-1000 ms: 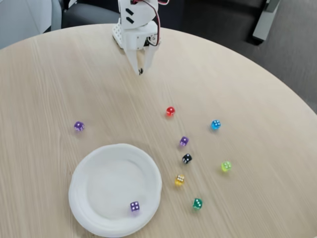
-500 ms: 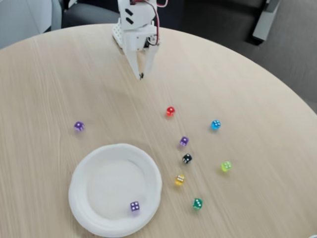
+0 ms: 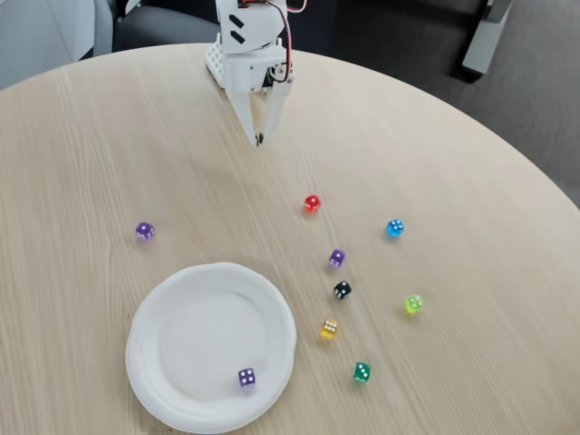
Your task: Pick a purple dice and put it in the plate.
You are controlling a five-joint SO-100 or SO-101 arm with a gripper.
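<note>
Claw (image 3: 258, 139) closed and empty, low over the surface (image 3: 453, 163). One purple dice (image 3: 246, 378) in the plate (image 3: 163, 299); others (image 3: 336, 258) (image 3: 144, 231) on the surface.

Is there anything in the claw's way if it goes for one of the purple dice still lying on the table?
Nothing visible blocks it. The claw hangs over bare wood. The small translucent purple die on the left sits alone; the one on the right has a red die lying near the straight path to it.
</note>
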